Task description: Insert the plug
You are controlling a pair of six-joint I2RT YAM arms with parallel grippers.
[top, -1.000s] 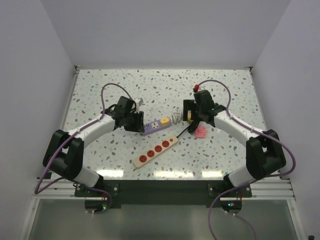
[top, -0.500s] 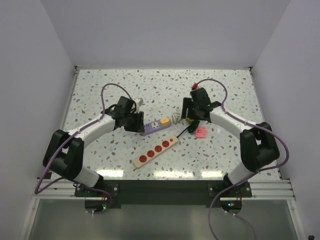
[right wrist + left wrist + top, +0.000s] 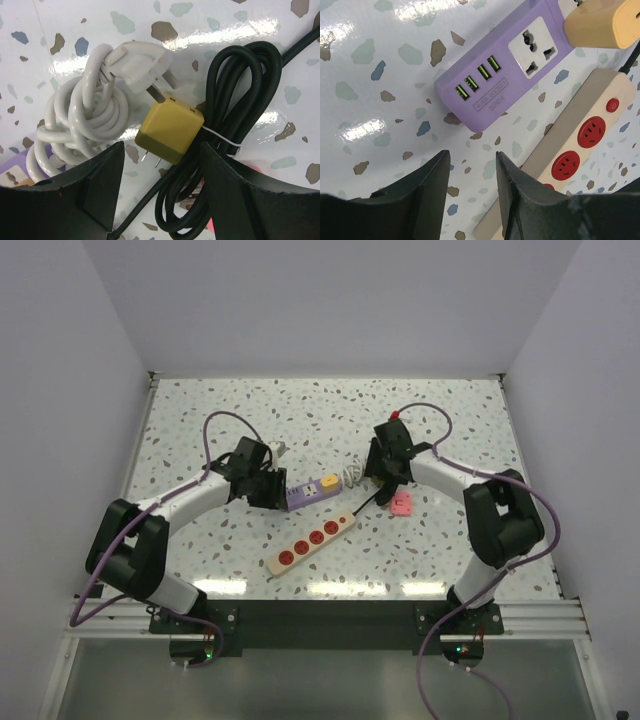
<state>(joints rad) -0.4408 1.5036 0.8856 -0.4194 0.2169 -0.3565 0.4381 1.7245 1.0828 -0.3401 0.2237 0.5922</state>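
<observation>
Squaring the right gripper's (image 3: 160,162) parted jaws on the yellow plug (image 3: 170,127) — unclamped, just beyond the purple power strip's (image 3: 485,85) socket end — is advised, black cable (image 3: 225,150) excluded; the left gripper (image 3: 471,165) is held apart, empty, at its USB end.

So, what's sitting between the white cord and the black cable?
The yellow plug lies between the coiled white cord and the bundled black cable, against the cable; the right wrist view shows it.

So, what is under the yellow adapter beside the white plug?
The yellow adapter lies over the edge of the coiled black cable, its pins above the speckled table. The white plug touches its top; anything directly beneath is covered.
</observation>
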